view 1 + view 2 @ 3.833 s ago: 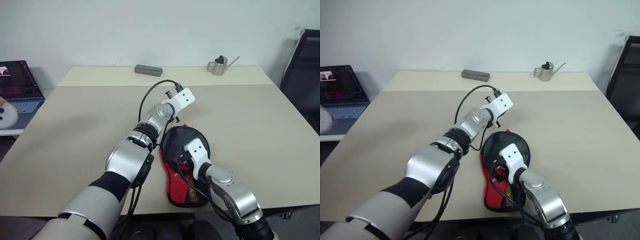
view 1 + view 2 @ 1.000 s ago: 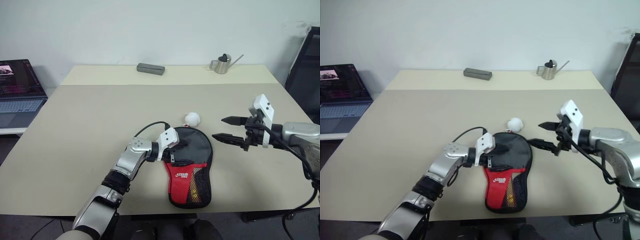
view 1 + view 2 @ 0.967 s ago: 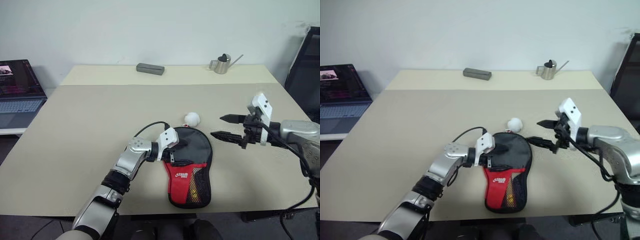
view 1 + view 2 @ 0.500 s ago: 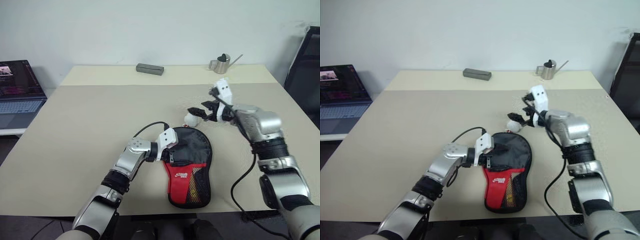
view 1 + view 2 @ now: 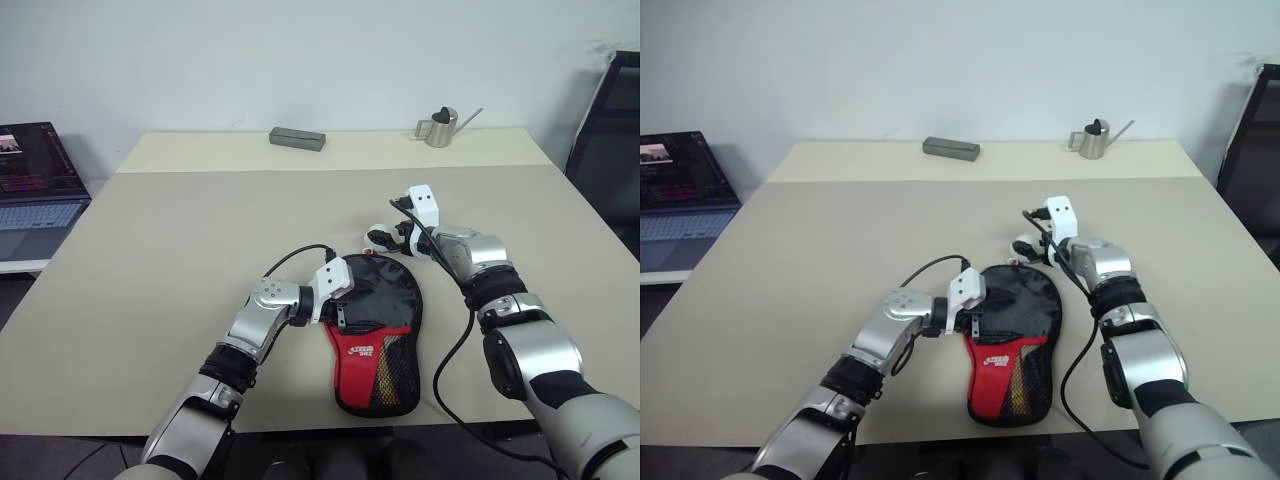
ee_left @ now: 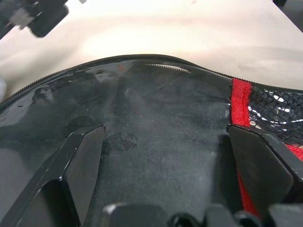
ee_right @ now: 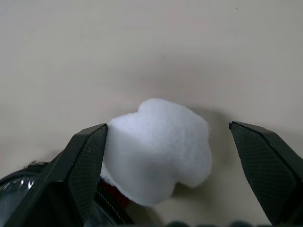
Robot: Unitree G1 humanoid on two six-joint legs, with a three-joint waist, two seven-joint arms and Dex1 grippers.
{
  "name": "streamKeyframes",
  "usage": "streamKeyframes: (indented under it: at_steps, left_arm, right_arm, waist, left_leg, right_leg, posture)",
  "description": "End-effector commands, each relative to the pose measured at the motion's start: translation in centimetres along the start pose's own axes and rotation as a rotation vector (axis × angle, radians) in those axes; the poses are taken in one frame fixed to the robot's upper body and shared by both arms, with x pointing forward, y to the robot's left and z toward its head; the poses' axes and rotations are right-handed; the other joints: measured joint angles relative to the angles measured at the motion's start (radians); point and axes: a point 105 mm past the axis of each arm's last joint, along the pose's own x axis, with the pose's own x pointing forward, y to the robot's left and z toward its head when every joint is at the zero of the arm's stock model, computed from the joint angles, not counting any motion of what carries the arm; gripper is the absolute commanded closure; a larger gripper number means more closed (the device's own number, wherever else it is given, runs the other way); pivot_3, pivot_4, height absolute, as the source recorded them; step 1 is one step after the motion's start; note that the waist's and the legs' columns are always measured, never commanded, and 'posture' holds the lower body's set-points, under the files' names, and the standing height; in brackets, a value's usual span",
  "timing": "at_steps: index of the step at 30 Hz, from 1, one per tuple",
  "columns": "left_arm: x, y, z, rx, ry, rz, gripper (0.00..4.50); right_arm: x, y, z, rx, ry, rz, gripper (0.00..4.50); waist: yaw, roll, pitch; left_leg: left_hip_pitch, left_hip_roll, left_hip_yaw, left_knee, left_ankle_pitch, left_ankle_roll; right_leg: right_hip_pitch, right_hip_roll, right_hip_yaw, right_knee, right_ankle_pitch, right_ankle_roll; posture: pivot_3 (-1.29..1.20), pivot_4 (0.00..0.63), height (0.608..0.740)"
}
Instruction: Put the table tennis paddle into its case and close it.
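Its case (image 5: 378, 325) is lying on the surface (image 5: 180, 250), round end far, narrow red end near. The right tool (image 7: 184, 142), fingers spread, is straddling the white pompom (image 7: 158, 149); the left tool (image 6: 165, 175), also spread, is hovering over the case's black face.

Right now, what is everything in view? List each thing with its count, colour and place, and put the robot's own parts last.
case: one, black with a red panel and mesh, near the table's front edge.
pompom: one, white, at the case's far rim.
table: one, beige, under everything.
box: one, grey, far edge of the table.
watering can: one, metal, far right of the table.
laptop: one, dark with a lit screen, off the table's left side.
left hand: open, over the case's left side.
right hand: open, fingers either side of the pompom.
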Motion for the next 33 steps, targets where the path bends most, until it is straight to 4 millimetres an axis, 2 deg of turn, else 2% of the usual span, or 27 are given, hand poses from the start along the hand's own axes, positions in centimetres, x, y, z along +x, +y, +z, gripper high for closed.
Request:
streamKeyframes:
  at_steps: [1, 8, 11, 17, 20, 23, 26, 33]
  left_arm:
    - [0.3, -1.2, -2.2, -0.042, 0.073, -0.031, 0.04]
    - [0.2, -1.4, -2.4, -0.045, 0.077, -0.026, 0.04]
    - [0.2, -1.4, -2.5, -0.048, 0.078, -0.023, 0.00]
    - [0.3, -1.5, -2.9, -0.059, 0.086, -0.020, 0.00]
    - [0.3, -1.7, -3.5, -0.079, 0.099, -0.021, 0.00]
    - [0.3, -2.0, -4.1, -0.098, 0.110, -0.027, 0.00]
    - [0.3, -2.2, -4.5, -0.111, 0.117, -0.033, 0.00]
    - [0.4, -2.6, -4.9, -0.128, 0.121, -0.047, 0.00]
  right_arm:
    - [0.1, 0.4, 1.5, -0.025, -0.045, 0.011, 0.00]
    - [0.4, 1.1, 1.0, -0.041, -0.029, 0.034, 0.00]
    - [0.5, 1.1, 1.1, -0.060, -0.034, 0.032, 0.54]
    - [0.5, 1.2, 1.0, -0.086, -0.033, 0.032, 2.56]
    - [0.4, 1.1, 1.1, -0.111, -0.041, 0.025, 3.42]
    - [0.3, 0.7, 1.4, -0.137, -0.055, 0.003, 3.89]
    - [-0.1, -0.2, 1.7, -0.146, -0.064, -0.028, 4.07]
    - [-1.1, -2.1, 2.2, -0.154, -0.075, -0.084, 4.12]
  waist:
    - [0.000, 0.000, 0.000]
    - [-0.002, 0.001, -0.001]
    - [-0.002, 0.002, -0.001]
    - [-0.002, 0.004, -0.002]
    - [-0.002, 0.005, -0.003]
    - [-0.002, 0.006, -0.004]
    - [-0.002, 0.007, -0.005]
    - [-0.002, 0.009, -0.007]
  left_leg:
    - [0.000, 0.000, 0.000, 0.000, 0.000, 0.000]
    - [0.000, 0.000, -0.002, 0.000, 0.000, 0.000]
    - [0.000, 0.000, -0.002, 0.000, 0.000, 0.000]
    - [0.000, 0.000, -0.002, 0.000, 0.000, 0.000]
    - [0.000, 0.000, -0.002, 0.000, 0.000, 0.000]
    - [0.000, 0.000, -0.002, 0.000, 0.000, 0.000]
    - [0.000, 0.000, -0.002, 0.000, 0.000, 0.000]
    - [0.000, 0.000, -0.002, 0.000, 0.000, 0.000]
  right_leg:
    - [0.000, 0.000, 0.000, 0.000, 0.000, 0.000]
    - [0.000, 0.000, 0.000, 0.000, 0.000, 0.000]
    - [0.000, 0.000, 0.000, 0.000, 0.000, 0.000]
    - [0.000, 0.000, 0.000, 0.000, 0.000, 0.000]
    - [0.000, 0.000, 0.000, 0.000, 0.000, 0.000]
    - [0.000, 0.000, 0.000, 0.000, 0.000, 0.000]
    - [0.000, 0.000, 0.000, 0.000, 0.000, 0.000]
    - [0.001, 0.000, 0.000, 0.000, 0.000, 0.000]
  posture:
    - [0.00, 0.150, 0.740]
    - [0.00, 0.150, 0.740]
    - [0.00, 0.150, 0.740]
    - [0.00, 0.150, 0.740]
    - [0.00, 0.150, 0.740]
    - [0.00, 0.150, 0.740]
    - [0.00, 0.150, 0.740]
    - [0.00, 0.150, 0.740]
